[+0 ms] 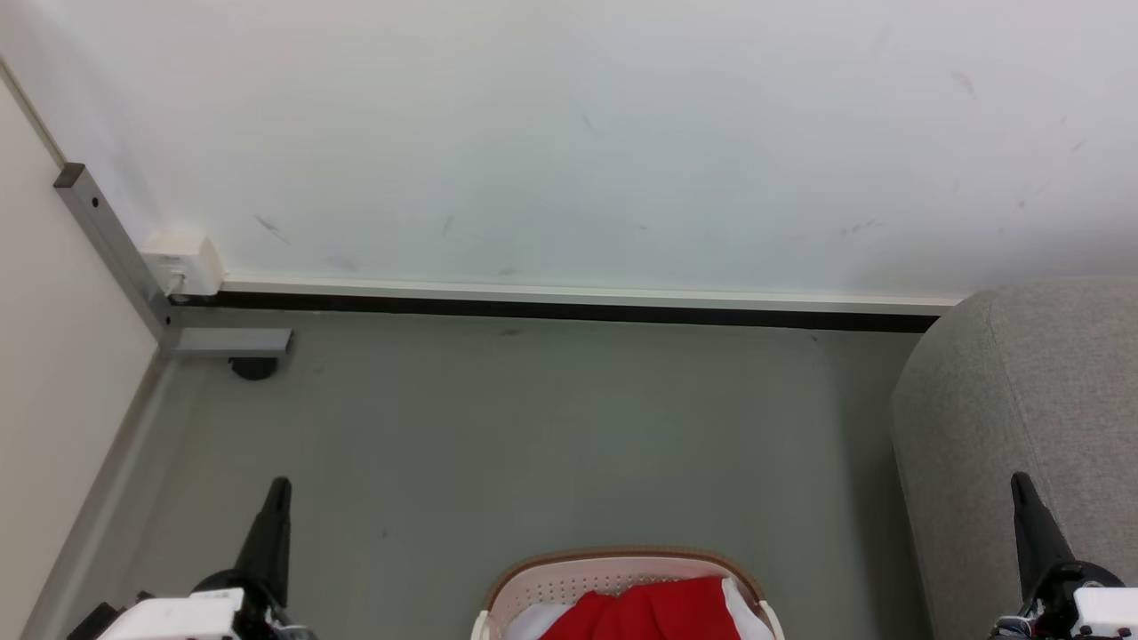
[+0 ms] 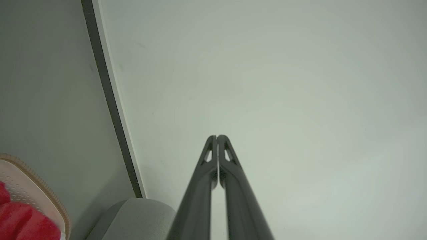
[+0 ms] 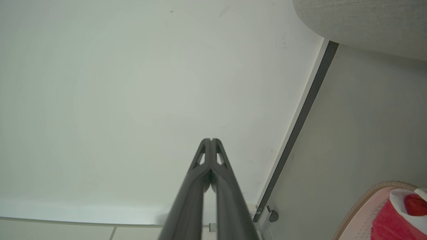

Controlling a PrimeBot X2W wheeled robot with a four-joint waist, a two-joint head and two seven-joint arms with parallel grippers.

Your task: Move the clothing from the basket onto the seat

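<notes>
Sitting at the bottom centre of the head view, the cream-white perforated plastic laundry basket with a brown rim band (image 1: 622, 556) stands on the grey-green floor (image 1: 533, 427), with only its far end in frame. Bright red fabric clothing (image 1: 653, 609) lies heaped inside it, a plain white piece (image 1: 532, 620) tucked against the basket's left side and white trim showing along the right. The large light-grey woven-fabric seat (image 1: 1022, 391), rounded at its corner, stands to the robot's right, near the basket but apart from it.

The left gripper (image 1: 277, 489) rises at the lower left, well clear of the basket. In its wrist view the two long dark fingers (image 2: 200, 186) are pressed together tip to tip, pinching nothing. The right gripper (image 1: 1020, 484) rises at the lower right in front of the seat; its fingers (image 3: 230, 200) are likewise pressed together and empty. Both point toward the scuffed white wall (image 1: 569, 133), which meets the floor along a black skirting strip (image 1: 569, 312).
</notes>
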